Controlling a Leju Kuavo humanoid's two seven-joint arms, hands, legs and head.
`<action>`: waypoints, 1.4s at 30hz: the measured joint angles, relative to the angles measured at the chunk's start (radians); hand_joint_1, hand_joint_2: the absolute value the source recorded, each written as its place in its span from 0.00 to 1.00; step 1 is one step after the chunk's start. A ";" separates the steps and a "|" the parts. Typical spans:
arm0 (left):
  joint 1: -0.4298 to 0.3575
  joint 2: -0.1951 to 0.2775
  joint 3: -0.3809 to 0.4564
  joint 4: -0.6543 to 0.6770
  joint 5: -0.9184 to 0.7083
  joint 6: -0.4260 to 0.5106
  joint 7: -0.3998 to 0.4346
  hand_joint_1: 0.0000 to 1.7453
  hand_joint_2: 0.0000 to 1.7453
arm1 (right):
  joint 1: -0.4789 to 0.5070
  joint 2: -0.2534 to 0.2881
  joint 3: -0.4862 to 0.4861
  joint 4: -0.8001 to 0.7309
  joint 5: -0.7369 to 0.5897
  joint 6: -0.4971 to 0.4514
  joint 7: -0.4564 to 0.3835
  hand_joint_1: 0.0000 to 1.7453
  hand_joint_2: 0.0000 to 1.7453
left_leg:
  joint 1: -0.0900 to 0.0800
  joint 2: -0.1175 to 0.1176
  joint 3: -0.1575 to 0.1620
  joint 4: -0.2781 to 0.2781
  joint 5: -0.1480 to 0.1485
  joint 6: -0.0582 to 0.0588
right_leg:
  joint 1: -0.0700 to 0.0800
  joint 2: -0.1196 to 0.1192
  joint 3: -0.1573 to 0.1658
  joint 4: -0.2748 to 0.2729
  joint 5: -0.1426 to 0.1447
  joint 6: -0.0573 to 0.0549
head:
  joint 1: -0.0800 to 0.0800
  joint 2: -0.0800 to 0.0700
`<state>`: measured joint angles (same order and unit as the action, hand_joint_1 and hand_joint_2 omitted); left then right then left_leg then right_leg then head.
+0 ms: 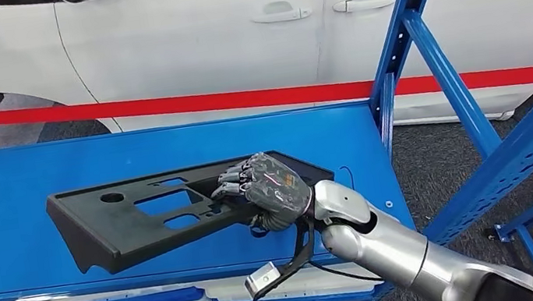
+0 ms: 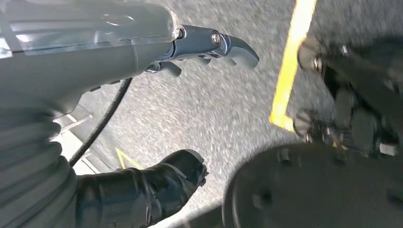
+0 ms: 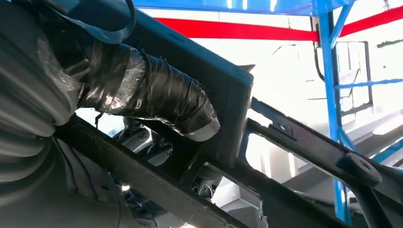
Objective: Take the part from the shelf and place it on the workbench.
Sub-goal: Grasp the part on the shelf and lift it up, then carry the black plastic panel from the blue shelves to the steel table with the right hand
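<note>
A blue metal shelf (image 1: 14,225) with slanted blue uprights stands below one long black plastic panel part (image 1: 132,220) with cut-out openings, held tilted above its deck.

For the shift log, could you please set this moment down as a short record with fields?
part: long black plastic panel with cut-out openings, held above the blue metal shelf
right hand: right hand grips the panel near its right end, fingers over the top, thumb pressed against the panel's edge
left hand: left hand holds nothing, fingers apart, hanging over grey floor with a yellow line
background: white car behind a red barrier tape
task stage: panel gripped, lifted off the shelf
</note>
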<state>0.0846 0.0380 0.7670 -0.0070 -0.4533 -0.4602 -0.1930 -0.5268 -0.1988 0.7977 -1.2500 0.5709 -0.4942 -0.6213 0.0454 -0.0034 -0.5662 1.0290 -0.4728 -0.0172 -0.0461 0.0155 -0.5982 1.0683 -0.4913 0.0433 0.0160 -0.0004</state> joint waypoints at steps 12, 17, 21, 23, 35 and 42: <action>-0.003 -0.005 -0.024 0.002 -0.007 -0.025 -0.016 0.00 1.00 | 0.005 -0.023 -0.003 -0.103 -0.012 0.048 -0.042 1.00 1.00 | -0.023 0.002 -0.012 0.172 -0.139 0.024 | 0.038 -0.013 -0.085 0.010 0.068 -0.077 | 0.000 0.000; -0.007 0.002 -0.035 0.002 -0.009 -0.035 -0.023 0.00 1.00 | 0.003 -0.031 -0.001 -0.132 -0.039 0.113 -0.062 1.00 1.00 | -0.055 0.003 0.091 -0.020 -0.075 0.057 | 0.035 -0.023 -0.089 -0.005 0.107 -0.056 | -0.003 0.000; -0.006 0.006 -0.051 0.003 -0.013 -0.045 -0.033 0.00 1.00 | -0.001 -0.052 0.022 -0.178 -0.114 0.167 -0.073 1.00 1.00 | -0.045 -0.007 0.058 -0.048 -0.010 0.067 | 0.033 -0.023 -0.113 0.044 0.024 -0.037 | -0.002 0.000; -0.006 0.006 -0.058 0.003 -0.014 -0.047 -0.035 0.00 1.00 | -0.005 -0.063 0.039 -0.199 -0.138 0.172 -0.074 1.00 1.00 | -0.046 -0.014 0.027 -0.048 0.016 0.071 | 0.032 -0.020 -0.127 0.151 -0.083 -0.032 | -0.002 0.000; -0.002 0.013 -0.090 0.003 -0.022 -0.070 -0.062 0.00 1.00 | -0.023 -0.132 0.152 -0.495 -0.499 0.451 -0.071 1.00 1.00 | -0.040 -0.075 -0.119 0.020 0.073 0.017 | 0.027 0.012 0.091 -0.040 -0.044 -0.071 | -0.002 0.000; -0.008 0.018 -0.108 0.004 -0.035 -0.080 -0.071 0.00 1.00 | 0.012 -0.139 0.115 -0.588 -0.522 0.562 -0.071 1.00 1.00 | -0.015 0.005 -0.121 0.266 -0.030 -0.020 | 0.026 -0.094 0.011 -0.031 0.014 -0.074 | -0.003 0.000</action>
<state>0.0762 0.0555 0.6585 -0.0034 -0.4885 -0.5400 -0.2637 -0.5147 -0.3374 0.9124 -1.8379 0.0490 0.0675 -0.6925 0.0304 0.0017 -0.6875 1.2946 -0.5025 -0.0369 -0.0198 -0.0786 -0.5870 1.0375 -0.4772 -0.0306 0.0131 -0.0004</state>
